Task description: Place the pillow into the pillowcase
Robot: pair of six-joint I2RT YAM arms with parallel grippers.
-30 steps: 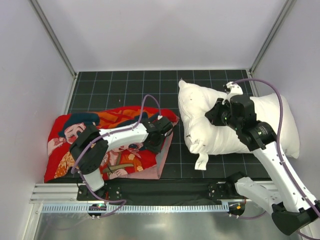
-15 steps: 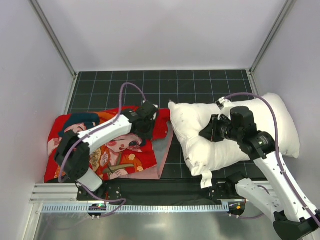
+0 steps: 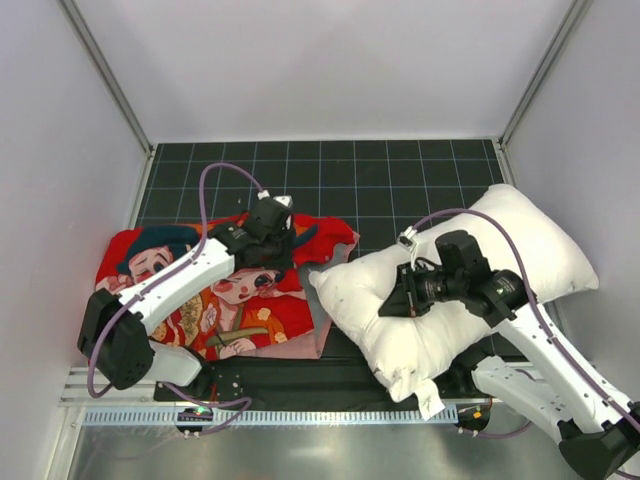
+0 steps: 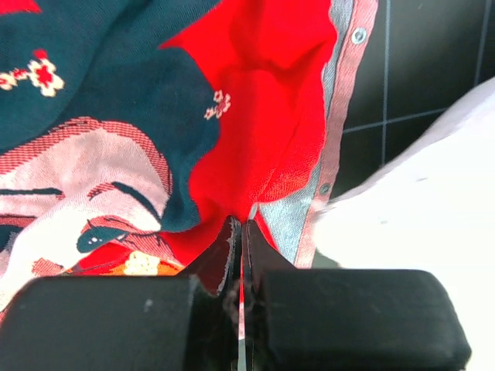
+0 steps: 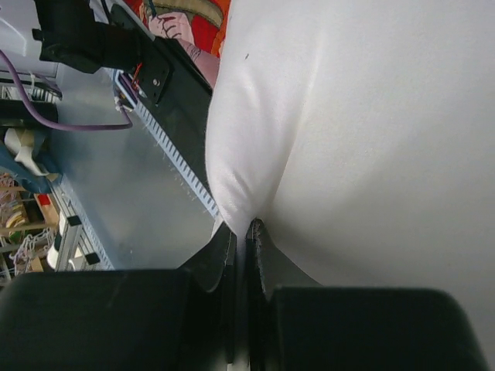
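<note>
The red cartoon-printed pillowcase (image 3: 200,300) lies flat at the left of the mat, its open snap-studded hem (image 4: 340,116) facing right. My left gripper (image 3: 285,250) is shut on a fold of its red top layer (image 4: 255,93) just inside that hem, seen at the jaws (image 4: 241,228). The white pillow (image 3: 530,250) lies slanted from back right to front middle, its left corner close to the hem (image 4: 418,201). My right gripper (image 3: 392,303) is on top of it, shut on a pinch of its cover (image 5: 241,232). White pillow fabric (image 5: 371,116) fills most of the right wrist view.
A black grid mat (image 3: 330,170) covers the table between white walls. A toothed aluminium rail (image 3: 300,415) runs along the near edge. The pillow's front corner and small tag (image 3: 432,405) hang over that edge by the right arm's base.
The left gripper closed on the pillowcase's top layer and shifted back-left. The right arm dragged the pillow left and nearer, turning it so its corner now nears the case's opening.
</note>
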